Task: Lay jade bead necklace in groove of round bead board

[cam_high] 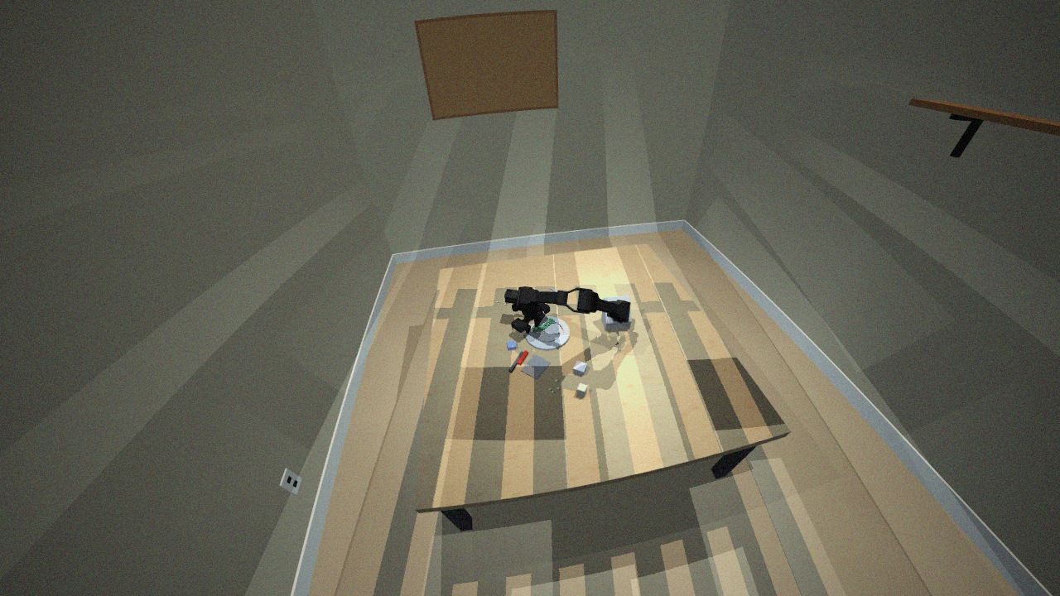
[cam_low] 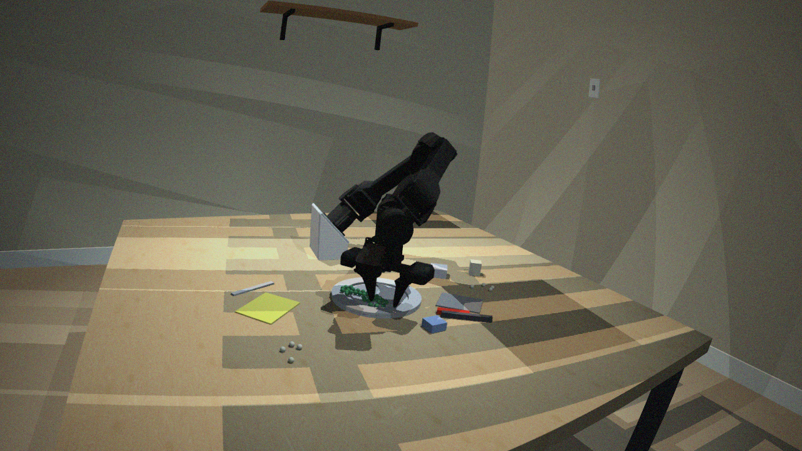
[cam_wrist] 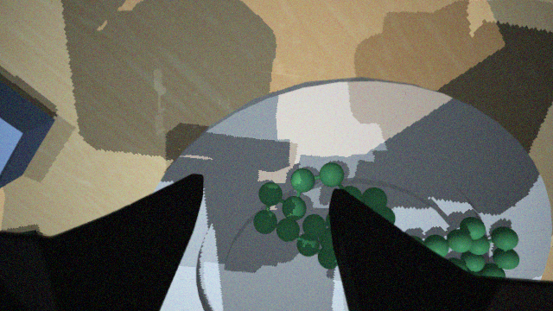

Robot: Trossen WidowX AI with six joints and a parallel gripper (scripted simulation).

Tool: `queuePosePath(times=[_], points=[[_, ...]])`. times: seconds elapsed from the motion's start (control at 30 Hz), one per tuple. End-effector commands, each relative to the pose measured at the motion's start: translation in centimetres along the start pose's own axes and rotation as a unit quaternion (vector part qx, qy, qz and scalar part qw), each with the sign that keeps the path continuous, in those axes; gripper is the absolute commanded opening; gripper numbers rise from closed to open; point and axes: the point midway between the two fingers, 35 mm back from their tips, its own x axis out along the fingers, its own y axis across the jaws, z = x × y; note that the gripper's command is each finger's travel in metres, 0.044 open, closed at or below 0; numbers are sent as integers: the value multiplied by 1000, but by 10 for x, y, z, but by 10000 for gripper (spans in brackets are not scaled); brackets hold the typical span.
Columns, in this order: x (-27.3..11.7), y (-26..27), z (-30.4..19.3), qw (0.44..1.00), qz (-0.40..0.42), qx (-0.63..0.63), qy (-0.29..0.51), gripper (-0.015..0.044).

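Observation:
The round grey bead board (cam_high: 565,339) (cam_low: 413,304) (cam_wrist: 320,112) lies flat on the table below my gripper. The jade bead necklace (cam_high: 546,324) (cam_low: 353,290) (cam_wrist: 332,174) lies on it in a narrow, bunched strip, with one end near the fingertips and the other toward the rim at the right of the wrist view. It does not follow the ring of the groove. My gripper (cam_low: 383,302) (cam_wrist: 268,192) is open, low over the board. In the wrist view, several beads show between the fingers, near the right finger, which hides part of the necklace.
A blue block (cam_high: 511,345) (cam_low: 434,324) (cam_wrist: 9,142) lies close beside the board. A grey pad (cam_high: 537,367), a red-and-black tool (cam_high: 522,357) and two pale blocks (cam_high: 580,367) (cam_high: 581,390) lie farther off. A yellow sheet (cam_low: 267,307), a grey rod (cam_low: 252,289) and loose beads (cam_low: 291,359) lie opposite.

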Motion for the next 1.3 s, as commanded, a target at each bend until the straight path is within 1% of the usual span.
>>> queuePosePath(times=[0.0,0.13,1.27], points=[[0,0,0,1000,-1,0,1,341],[-1,-1,-2,1000,-3,3,5,440],[-3,-1,-2,1000,-4,4,7,440]])
